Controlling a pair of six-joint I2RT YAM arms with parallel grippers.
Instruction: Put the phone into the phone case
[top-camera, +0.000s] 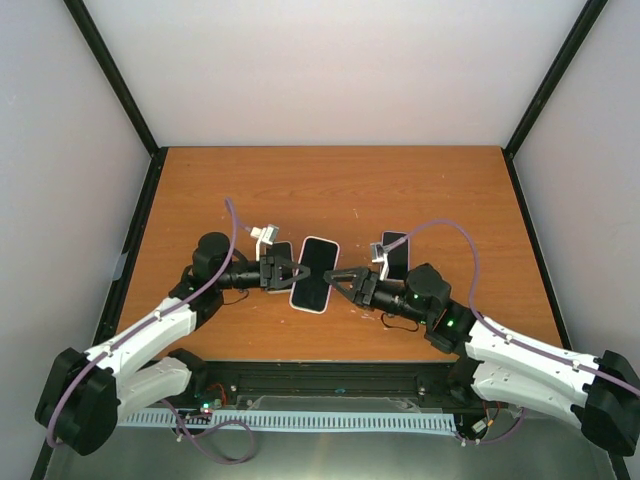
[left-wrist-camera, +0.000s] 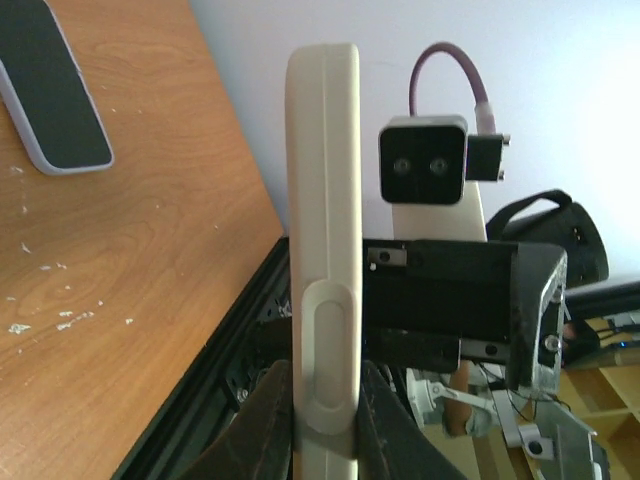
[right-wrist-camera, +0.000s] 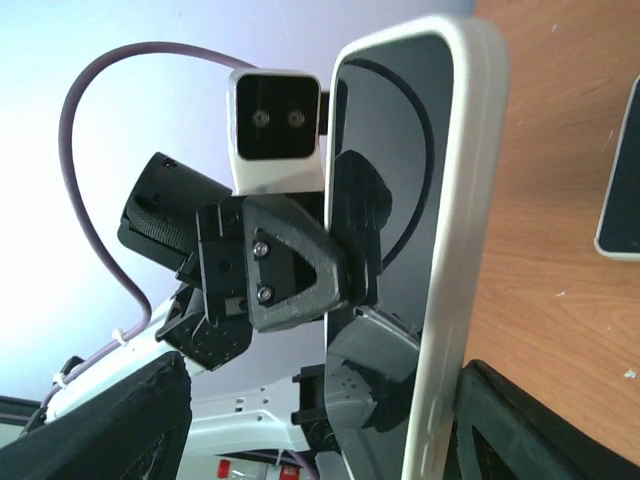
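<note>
A white phone case (top-camera: 315, 273) hangs above the table between both grippers, with the phone's black screen (right-wrist-camera: 400, 200) showing inside its rim. In the left wrist view the case (left-wrist-camera: 323, 200) stands edge-on. My left gripper (left-wrist-camera: 323, 400) (top-camera: 290, 270) is shut on its lower edge, one finger pressed to each face. My right gripper (top-camera: 337, 278) (right-wrist-camera: 315, 400) is open around the opposite edge. One finger (right-wrist-camera: 530, 420) stands close behind the case's back, and the other finger (right-wrist-camera: 110, 430) is well away from the screen.
The brown table (top-camera: 330, 190) carries two more dark-screened phones: one (top-camera: 280, 252) (left-wrist-camera: 55, 90) just behind my left gripper, one (top-camera: 396, 252) (right-wrist-camera: 622, 200) beside my right wrist. Black frame posts and grey walls close in the workspace.
</note>
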